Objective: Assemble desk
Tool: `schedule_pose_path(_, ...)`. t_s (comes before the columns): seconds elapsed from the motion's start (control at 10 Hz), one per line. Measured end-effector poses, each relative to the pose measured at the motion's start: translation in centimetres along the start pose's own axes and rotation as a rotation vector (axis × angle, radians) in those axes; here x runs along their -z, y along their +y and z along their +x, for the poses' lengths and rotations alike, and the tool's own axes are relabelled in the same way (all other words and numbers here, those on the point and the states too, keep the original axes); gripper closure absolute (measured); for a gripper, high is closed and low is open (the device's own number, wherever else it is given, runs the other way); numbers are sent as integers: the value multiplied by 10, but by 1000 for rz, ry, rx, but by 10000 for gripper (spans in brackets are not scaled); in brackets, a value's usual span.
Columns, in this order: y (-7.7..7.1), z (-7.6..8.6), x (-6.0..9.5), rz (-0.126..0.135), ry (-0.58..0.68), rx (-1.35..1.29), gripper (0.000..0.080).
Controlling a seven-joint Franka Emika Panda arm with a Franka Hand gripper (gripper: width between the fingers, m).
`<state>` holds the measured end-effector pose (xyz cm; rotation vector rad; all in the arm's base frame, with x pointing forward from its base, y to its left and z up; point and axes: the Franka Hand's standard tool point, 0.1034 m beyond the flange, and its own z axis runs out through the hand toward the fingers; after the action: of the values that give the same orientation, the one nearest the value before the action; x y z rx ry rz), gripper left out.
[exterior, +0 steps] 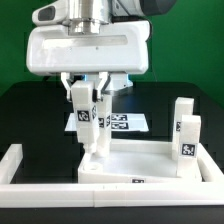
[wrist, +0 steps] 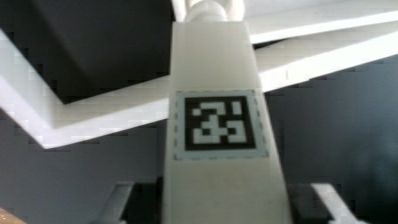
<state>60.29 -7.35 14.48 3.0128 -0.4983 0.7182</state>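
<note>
One leg held: we see the gripper (exterior: 88, 100) clenched on an upright white leg (exterior: 81, 112), fingers on either side of it.
Leg foot: it hovers just above the near corner of the tabletop (exterior: 135, 160), straight below the gripper; it is not yet seated.
Tag: in the wrist view the leg (wrist: 221, 120) fills the middle, a black-and-white tag (wrist: 221, 124) facing us, pale tabletop edges (wrist: 107, 110) beyond it.
Other legs: two legs (exterior: 186, 132) stand upright on the tabletop's far side from the gripper, well apart from it.
Behind gripper: marker board (exterior: 122, 123) flat on the black table (exterior: 30, 115).
Front: low white wall (exterior: 40, 178) just beside the tabletop.
</note>
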Motion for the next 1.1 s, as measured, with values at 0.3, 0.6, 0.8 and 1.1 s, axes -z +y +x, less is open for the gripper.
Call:
schedule_pose_path(0.3,-12,-14,-17,-20,9,15,512)
schedule_pose_path(0.6,-7,-14,-23,-41,42,23,512)
schedule_pose_path(0.8,-5,-15,-25,-44,40,23,512)
schedule_pose_path(1.1,-8,-18,-26,-46,49,29,512)
